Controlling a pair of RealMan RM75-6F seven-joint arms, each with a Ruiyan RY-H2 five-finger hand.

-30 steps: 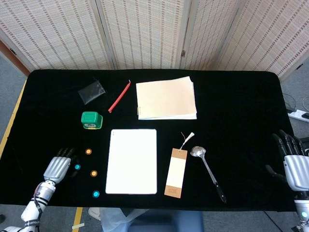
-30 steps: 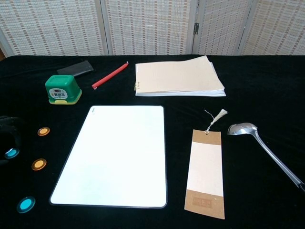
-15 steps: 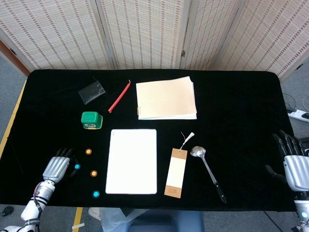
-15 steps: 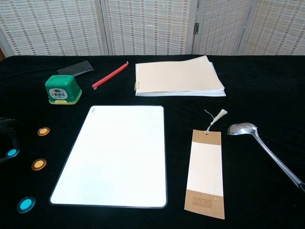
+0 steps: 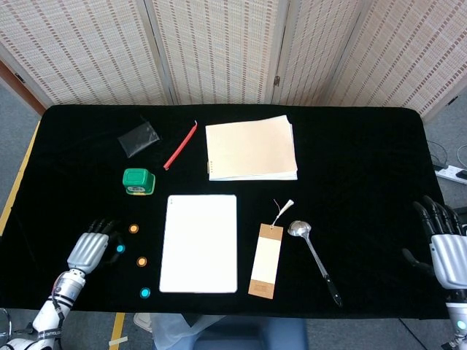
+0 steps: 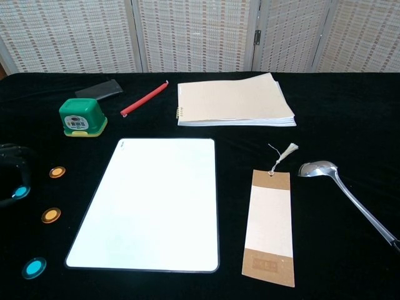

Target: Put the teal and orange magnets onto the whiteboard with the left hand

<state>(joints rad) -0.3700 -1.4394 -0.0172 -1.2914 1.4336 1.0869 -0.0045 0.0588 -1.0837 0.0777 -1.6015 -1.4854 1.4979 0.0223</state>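
The left hand (image 5: 89,251) pinched 1 teal magnet (image 6: 20,191) left of the bare whiteboard (image 5: 199,243). 2 orange magnets (image 5: 133,228) (image 5: 141,261) and another teal magnet (image 5: 144,293) lay on the counter (image 5: 365,168). No magnet was placed yet.

Two teal magnets (image 5: 120,249) (image 5: 144,293); two orange magnets (image 5: 133,228) (image 5: 141,261); one whiteboard (image 5: 199,243).
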